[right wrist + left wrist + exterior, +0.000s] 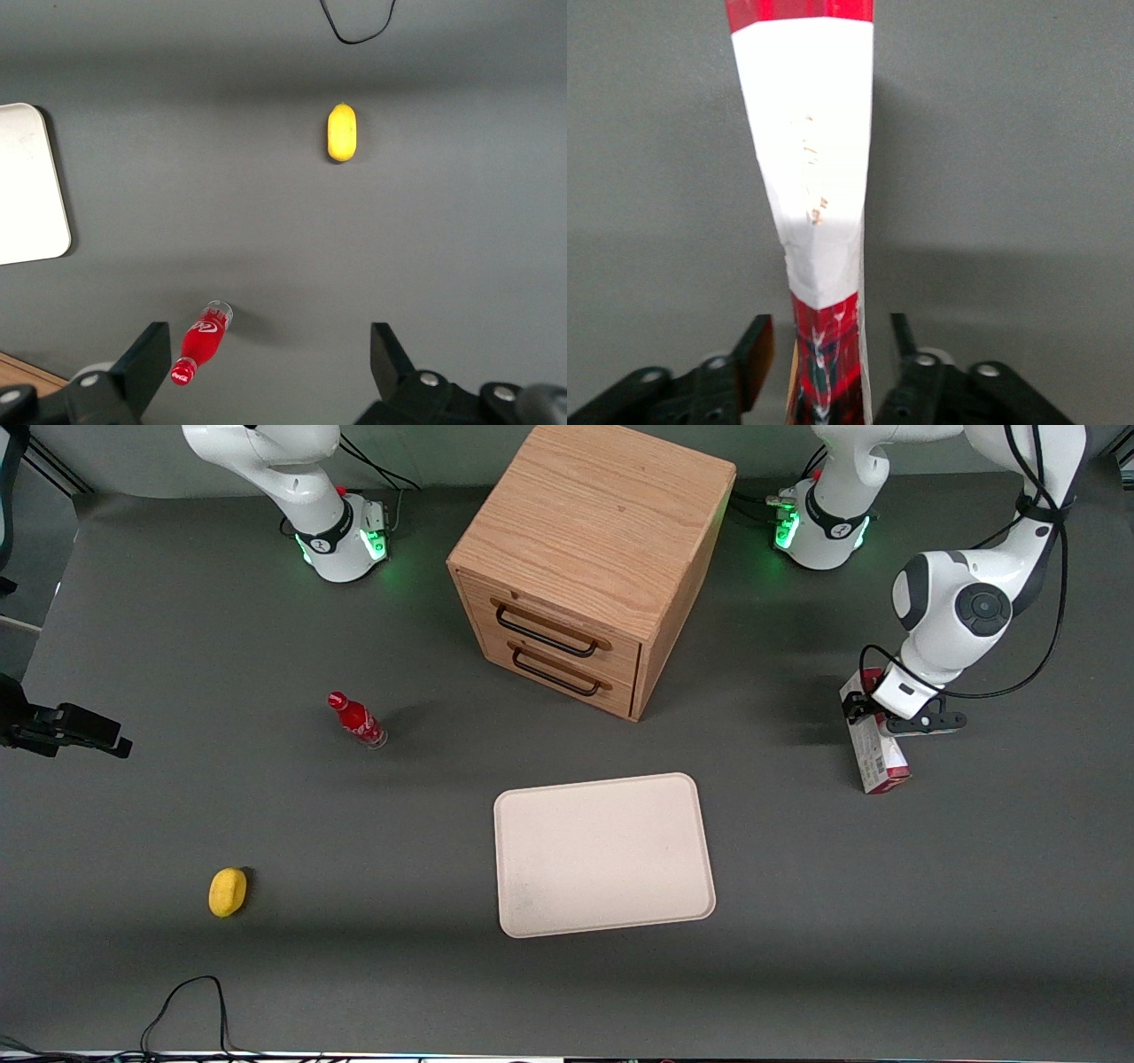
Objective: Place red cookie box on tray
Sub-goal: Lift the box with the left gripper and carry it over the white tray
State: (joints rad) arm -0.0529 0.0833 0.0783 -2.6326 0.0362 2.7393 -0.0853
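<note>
The red cookie box (879, 760) lies on the grey table toward the working arm's end, well apart from the tray and a little farther from the front camera than it. In the left wrist view the box (806, 177) shows a white panel and a red patterned end. My left gripper (886, 719) is down over the end of the box farther from the front camera. It is open (828, 326), with a finger (755, 354) on each side of the box and a gap at both. The pale cream tray (602, 855) lies flat near the table's middle with nothing on it, and its corner shows in the right wrist view (27, 186).
A wooden drawer cabinet (585, 567) stands farther from the front camera than the tray. A small red bottle (357, 720) and a yellow lemon-like object (228, 891) lie toward the parked arm's end. A black cable (190, 1001) loops at the near table edge.
</note>
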